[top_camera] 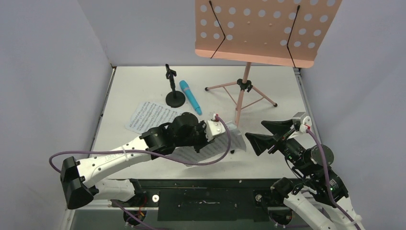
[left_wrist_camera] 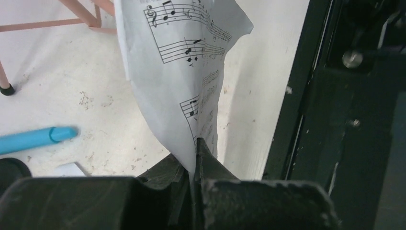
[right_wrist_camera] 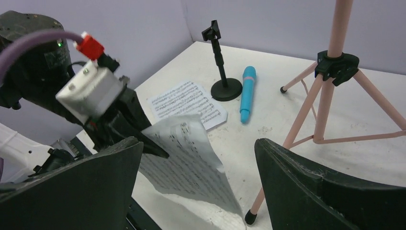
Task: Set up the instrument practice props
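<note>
My left gripper [left_wrist_camera: 196,143] is shut on the middle of one edge of a white sheet-music page [left_wrist_camera: 182,72]; the page curls, with its far edge [top_camera: 234,143] clear of the table. The pink perforated music stand [top_camera: 265,31] rises on its tripod [top_camera: 244,91] at the back right. A second page [top_camera: 148,116] lies flat at the left. Beside it the small black mic stand [top_camera: 174,98] is upright, with the blue microphone [top_camera: 190,97] lying to its right. My right gripper [top_camera: 254,130] is open, empty, facing the held page [right_wrist_camera: 191,163] from the right.
The black front rail [top_camera: 206,184] runs along the near table edge right behind the left gripper. Grey walls close in the left, back and right. A tripod foot [right_wrist_camera: 250,216] rests on the table just beyond the right gripper's fingers [right_wrist_camera: 311,182].
</note>
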`<action>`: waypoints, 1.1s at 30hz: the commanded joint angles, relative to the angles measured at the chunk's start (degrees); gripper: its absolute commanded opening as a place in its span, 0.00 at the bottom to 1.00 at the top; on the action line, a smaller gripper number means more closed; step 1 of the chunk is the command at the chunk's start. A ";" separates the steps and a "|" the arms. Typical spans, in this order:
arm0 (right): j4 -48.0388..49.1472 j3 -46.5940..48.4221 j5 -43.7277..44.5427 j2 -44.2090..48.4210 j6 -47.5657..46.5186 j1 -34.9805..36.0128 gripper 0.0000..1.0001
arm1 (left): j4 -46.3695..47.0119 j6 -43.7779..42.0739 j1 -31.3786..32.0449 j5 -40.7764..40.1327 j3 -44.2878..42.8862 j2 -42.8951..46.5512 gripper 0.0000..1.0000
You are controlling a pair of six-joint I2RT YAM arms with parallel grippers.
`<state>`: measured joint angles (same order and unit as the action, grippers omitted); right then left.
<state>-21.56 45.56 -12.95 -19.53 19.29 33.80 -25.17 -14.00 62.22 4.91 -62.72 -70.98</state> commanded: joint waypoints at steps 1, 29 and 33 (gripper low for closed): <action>2.31 -0.57 0.98 -1.21 0.77 0.12 0.90 | 17.16 17.01 -7.01 13.02 4.00 6.46 0.00; 27.27 -12.17 -14.62 -7.04 13.95 0.19 0.94 | 72.85 62.60 -19.15 19.20 25.35 18.55 0.01; 33.64 -13.33 -19.02 -10.20 16.83 0.17 0.76 | 73.31 63.77 -19.15 18.63 25.70 17.38 0.01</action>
<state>-0.62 33.06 -25.45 -27.22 31.51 33.80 41.76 46.46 43.38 24.97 -36.99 -52.86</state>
